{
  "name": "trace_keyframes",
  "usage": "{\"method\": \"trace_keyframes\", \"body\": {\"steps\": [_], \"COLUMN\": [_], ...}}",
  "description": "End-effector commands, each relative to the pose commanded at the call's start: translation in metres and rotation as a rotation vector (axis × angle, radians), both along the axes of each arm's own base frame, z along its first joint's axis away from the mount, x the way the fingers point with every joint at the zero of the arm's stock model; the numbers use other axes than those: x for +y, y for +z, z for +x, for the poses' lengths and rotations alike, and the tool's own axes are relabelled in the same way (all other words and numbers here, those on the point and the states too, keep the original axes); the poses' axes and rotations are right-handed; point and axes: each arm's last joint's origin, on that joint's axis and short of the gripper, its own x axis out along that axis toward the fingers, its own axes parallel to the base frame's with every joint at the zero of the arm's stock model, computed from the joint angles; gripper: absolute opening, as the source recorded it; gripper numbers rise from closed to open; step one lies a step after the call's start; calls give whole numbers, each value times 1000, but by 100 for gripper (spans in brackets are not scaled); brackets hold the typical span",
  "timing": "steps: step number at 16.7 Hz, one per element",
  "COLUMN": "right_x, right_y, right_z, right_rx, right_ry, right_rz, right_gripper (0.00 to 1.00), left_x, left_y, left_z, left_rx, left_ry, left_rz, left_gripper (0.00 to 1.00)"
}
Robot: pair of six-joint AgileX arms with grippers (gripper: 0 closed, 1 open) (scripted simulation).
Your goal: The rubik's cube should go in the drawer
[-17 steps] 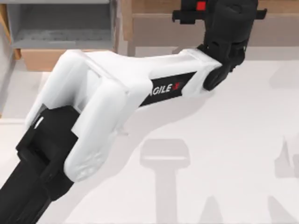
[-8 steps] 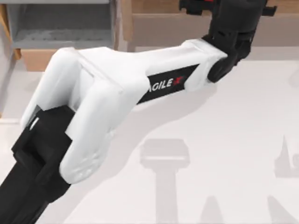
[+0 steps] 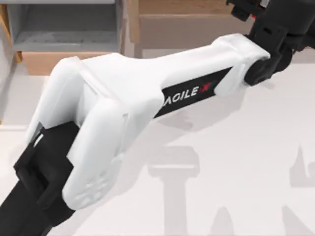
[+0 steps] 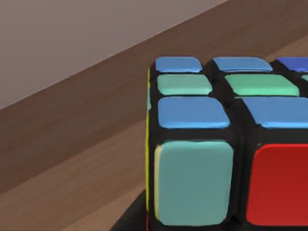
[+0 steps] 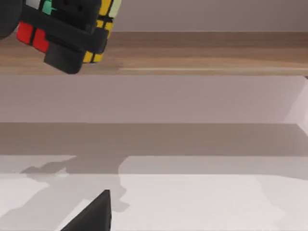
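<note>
My left arm reaches across the table to the back right, where its gripper [image 3: 248,9] sits at the wooden shelf. It is shut on the rubik's cube [image 4: 226,144], whose blue, green, teal and red stickers loom large in the left wrist view, with wood grain behind them. From the right wrist view, the cube [image 5: 103,12] hangs clamped between black fingers [image 5: 65,36] at the level of the shelf board. The drawer [image 3: 64,46] stands open at the back left, grey inside with a tan front panel, far from the cube. One dark fingertip [image 5: 94,216] of my right gripper pokes into the right wrist view.
The long wooden shelf [image 3: 192,27] runs along the back of the table, right of the drawer. The left arm's white link [image 3: 147,93] spans the table diagonally above the pale tabletop [image 3: 246,162]. A wall rises behind the shelf.
The left arm has swung to the right along the shelf with the cube in its grip, moving farther from the drawer.
</note>
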Motion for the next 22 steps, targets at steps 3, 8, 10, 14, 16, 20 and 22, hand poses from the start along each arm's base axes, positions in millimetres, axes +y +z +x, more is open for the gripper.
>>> {"method": "trace_keyframes", "body": {"steps": [3, 8, 10, 14, 16, 20, 22], "right_x": [0, 0, 0, 0, 0, 0, 0], "right_y": [0, 0, 0, 0, 0, 0, 0], "right_z": [0, 0, 0, 0, 0, 0, 0], "right_rx": [0, 0, 0, 0, 0, 0, 0], "right_ry": [0, 0, 0, 0, 0, 0, 0], "right_rz": [0, 0, 0, 0, 0, 0, 0], "right_gripper": [100, 100, 100, 100, 100, 100, 100], "left_x": [-12, -13, -5, 29, 55, 128, 174], "left_y": [3, 15, 24, 48, 62, 81, 87], "left_z": [-22, -51, -56, -46, -33, 5, 26], "left_rx": [73, 215, 277, 404, 473, 651, 757], "left_ry": [-136, -340, -398, -448, -437, -345, -266], "left_rz": [134, 340, 407, 499, 524, 546, 538], "left_gripper": [0, 0, 0, 0, 0, 0, 0]}}
